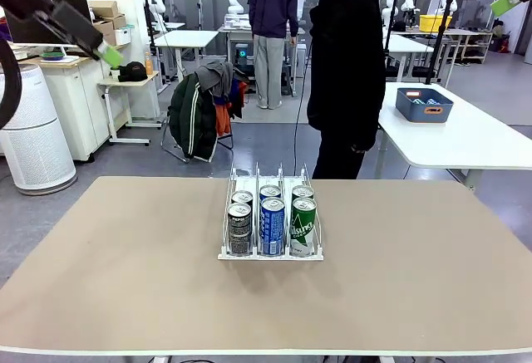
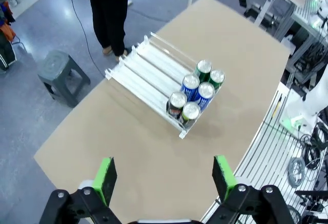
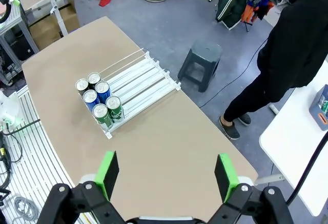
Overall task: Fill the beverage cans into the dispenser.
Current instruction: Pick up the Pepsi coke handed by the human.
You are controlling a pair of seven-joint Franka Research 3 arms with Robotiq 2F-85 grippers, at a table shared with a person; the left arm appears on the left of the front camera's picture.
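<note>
The dispenser (image 1: 270, 257) sat mid-tabletop (image 1: 125, 272), its back end near the far edge. Six cans (image 1: 272, 223) stood in two rows of three at its near end. The wrist views laid bare the empty lanes behind them. Open tabletop ran to the side and near edges. The left fingers (image 2: 106, 175) and right fingers (image 3: 107, 172) hung high, spread wide, empty. A person (image 1: 345, 64) stood at the far edge beside a grey stool (image 3: 201, 62).

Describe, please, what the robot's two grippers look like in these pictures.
The left gripper and the right gripper look alike: black jointed two-finger frames with silver bolts, each finger ending in a flat bright green pad.
</note>
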